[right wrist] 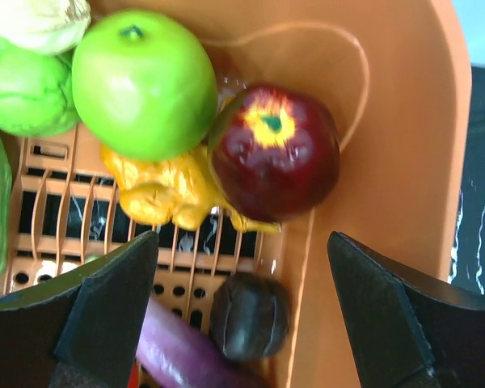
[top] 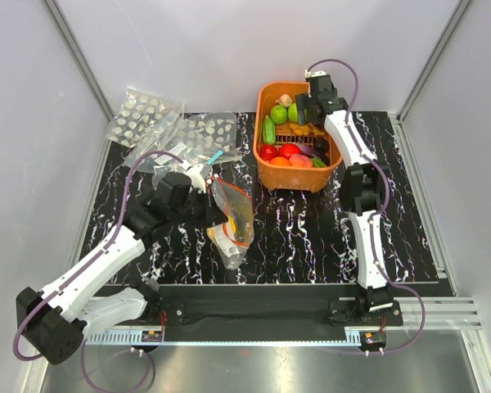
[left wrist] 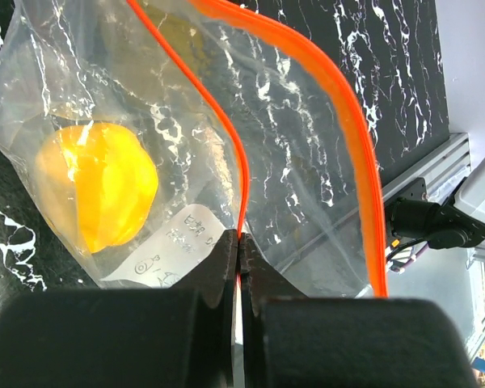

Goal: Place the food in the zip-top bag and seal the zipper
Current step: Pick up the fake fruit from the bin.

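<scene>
The clear zip-top bag (top: 231,219) lies mid-table with its mouth held up. My left gripper (top: 203,182) is shut on the red-orange zipper strip (left wrist: 226,137); the other lip of the strip (left wrist: 352,137) arcs away, so the mouth stands open. A yellow toy pepper (left wrist: 97,194) sits inside the bag. My right gripper (top: 304,108) is open over the far right corner of the orange basket (top: 264,168). Between its fingers lies a dark purple round piece (right wrist: 250,315); beyond their tips are a dark red apple (right wrist: 273,152), a green apple (right wrist: 144,83) and a yellow piece (right wrist: 166,190).
White-dotted bags (top: 151,119) and a blue-stripped bag (top: 215,155) lie at the back left. A purple eggplant (right wrist: 178,356) and a green cucumber (top: 268,129) are in the basket. Metal rails (top: 311,315) run along the near edge.
</scene>
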Motion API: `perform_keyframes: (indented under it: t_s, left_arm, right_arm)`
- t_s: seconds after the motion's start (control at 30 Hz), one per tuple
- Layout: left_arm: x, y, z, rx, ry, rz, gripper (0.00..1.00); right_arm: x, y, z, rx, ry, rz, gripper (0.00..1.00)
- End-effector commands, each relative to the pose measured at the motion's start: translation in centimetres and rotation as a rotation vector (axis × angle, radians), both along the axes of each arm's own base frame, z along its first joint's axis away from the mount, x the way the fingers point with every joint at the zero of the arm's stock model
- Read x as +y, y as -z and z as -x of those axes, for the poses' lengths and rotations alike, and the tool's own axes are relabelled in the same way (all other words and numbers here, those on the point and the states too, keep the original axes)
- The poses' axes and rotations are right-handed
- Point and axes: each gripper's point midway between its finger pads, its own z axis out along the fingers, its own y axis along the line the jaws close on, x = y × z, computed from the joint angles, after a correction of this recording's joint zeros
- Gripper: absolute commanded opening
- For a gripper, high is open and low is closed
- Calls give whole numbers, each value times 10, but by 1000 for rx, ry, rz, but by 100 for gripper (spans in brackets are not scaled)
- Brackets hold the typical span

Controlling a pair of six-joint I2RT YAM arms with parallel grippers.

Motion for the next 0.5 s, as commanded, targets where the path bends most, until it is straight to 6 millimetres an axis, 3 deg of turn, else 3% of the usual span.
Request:
perform_keyframes:
  t_s: [0.0,0.2,0.47]
  left_arm:
    - [-1,-23,-6,-60,10,9,0]
    - [0,-22,-8,-58,3,-5,0]
    - [4,-27,-12,-76,-5,-33,0]
  right_arm:
    - [-7,-24,-25,-119,-2,31,93]
    - [-17,2,-36,-133,32,89,95]
    - [-32,11,-58,-208,71,206,100]
